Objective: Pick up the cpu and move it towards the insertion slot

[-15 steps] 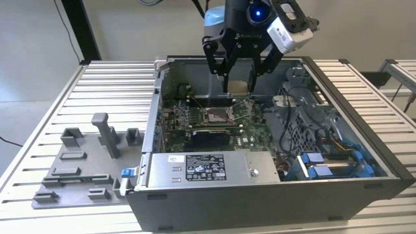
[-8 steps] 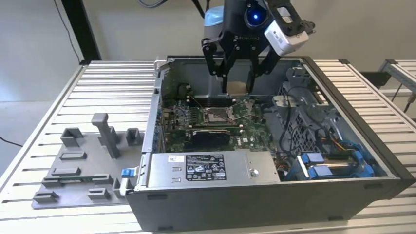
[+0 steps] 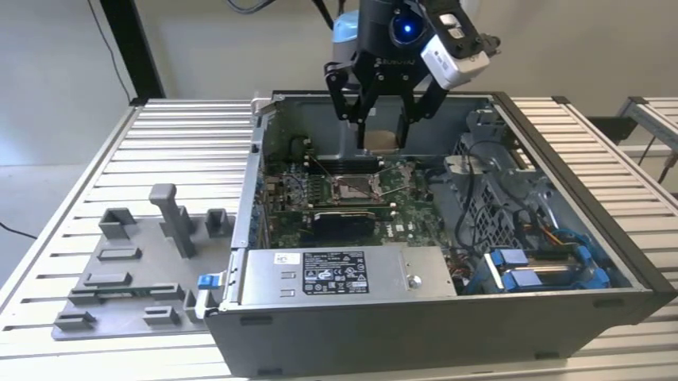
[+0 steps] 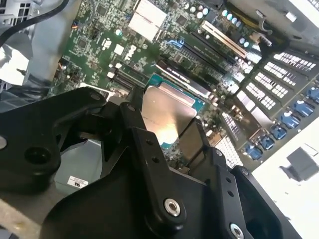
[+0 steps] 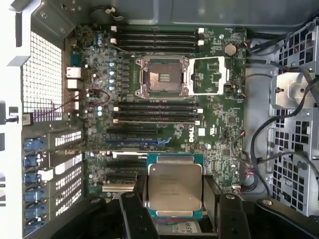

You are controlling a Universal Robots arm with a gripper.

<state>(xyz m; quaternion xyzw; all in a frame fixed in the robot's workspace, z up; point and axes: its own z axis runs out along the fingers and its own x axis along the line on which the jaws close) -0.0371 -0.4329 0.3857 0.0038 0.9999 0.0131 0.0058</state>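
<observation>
My gripper (image 3: 383,135) hangs above the open computer case, shut on the cpu (image 3: 382,143), which it holds by two opposite edges above the motherboard. In the first wrist view the cpu (image 5: 174,186) shows its silvery top and green rim between the black fingers (image 5: 133,211). In the second wrist view the cpu (image 4: 167,117) shows a tan-gold face. The insertion slot (image 5: 162,75) is a square socket with a tan-grey centre and an opened silver frame; it lies some way from the cpu across the board. In the exterior view the insertion slot (image 3: 353,186) sits below and farther back than the cpu.
Long black memory slots (image 5: 157,37) flank the socket on both sides. The case walls (image 3: 249,182) surround the board, with a power supply (image 3: 339,274) in front and cables and blue-clipped bays (image 3: 535,270) on the exterior view's right. A grey fixture plate (image 3: 138,270) lies on the slatted table.
</observation>
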